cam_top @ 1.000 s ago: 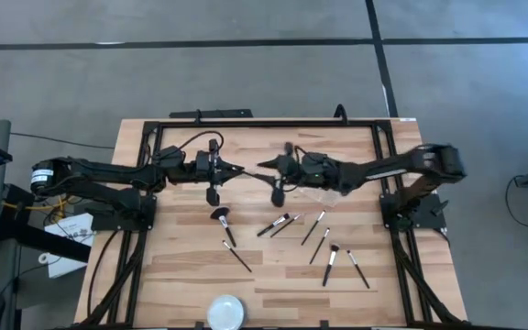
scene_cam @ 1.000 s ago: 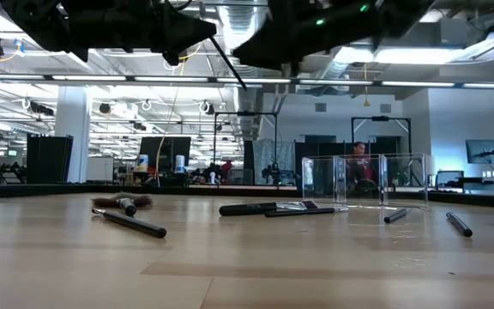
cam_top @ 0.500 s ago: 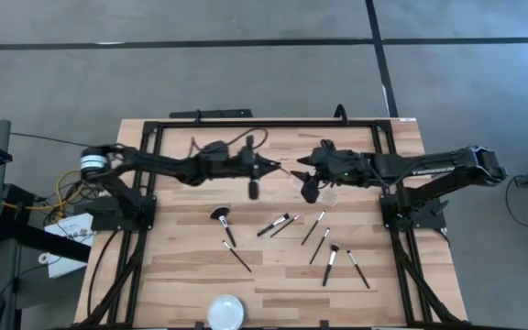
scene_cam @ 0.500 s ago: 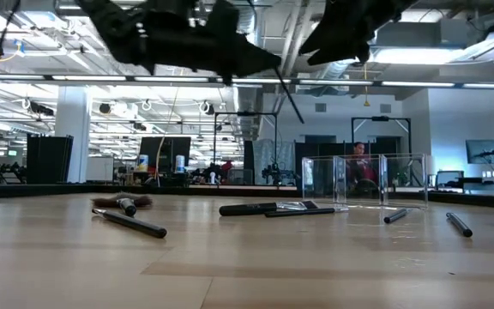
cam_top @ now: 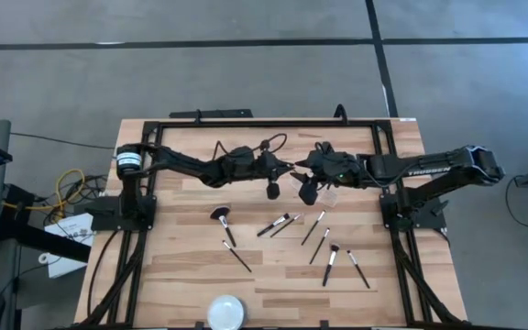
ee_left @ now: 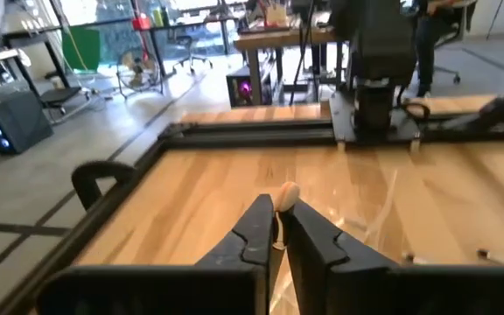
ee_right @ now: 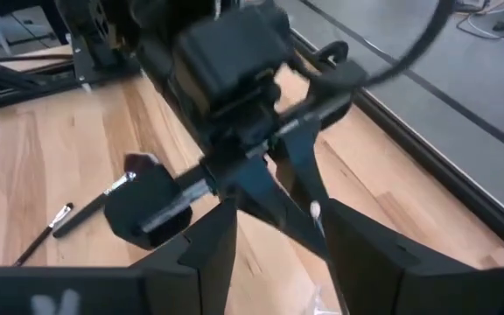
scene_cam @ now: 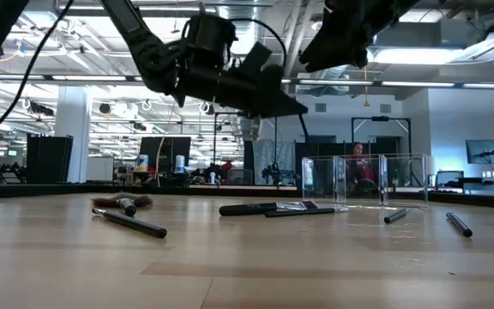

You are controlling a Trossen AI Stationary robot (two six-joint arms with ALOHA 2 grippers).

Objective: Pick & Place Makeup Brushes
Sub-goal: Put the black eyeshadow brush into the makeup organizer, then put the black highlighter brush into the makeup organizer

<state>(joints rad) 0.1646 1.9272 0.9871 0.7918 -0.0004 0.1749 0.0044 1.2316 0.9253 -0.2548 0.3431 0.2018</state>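
Makeup brushes (cam_top: 273,225): slender, dark-handled, some with silver ferrules, lying loose on the wooden table (cam_top: 181,275). In the high view you have eight on the boards: one with a wider fluffy head (cam_top: 219,216) towards the left side, a thin dark one (cam_top: 237,256) just nearer the front edge of it, a pair almost side by side at centre, and four more (cam_top: 330,261) to the right of centre, all angled differently and mostly apart from one another.

One further brush (ee_left: 283,199) is off the table: your left gripper (ee_left: 277,234) has its fingers pinched nearly together on it, and the pale rounded tip shows just past the fingertips in the left wrist view. The same pale tip (ee_right: 315,210) appears in the right wrist view, between the two arms.

The left gripper (cam_top: 280,166) hangs above the middle rear of the table. Your right gripper (cam_top: 302,170) faces it, just beside it and tip to tip; its fingers (ee_right: 210,245) stand spread apart with nothing between them.

Clear plastic holder (scene_cam: 364,178): stands upright at the back right of centre, beneath the right arm. Round white dish (cam_top: 225,312): at the front edge, well apart from the brushes. A person (scene_cam: 358,163) is visible beyond the table, seen through the holder.
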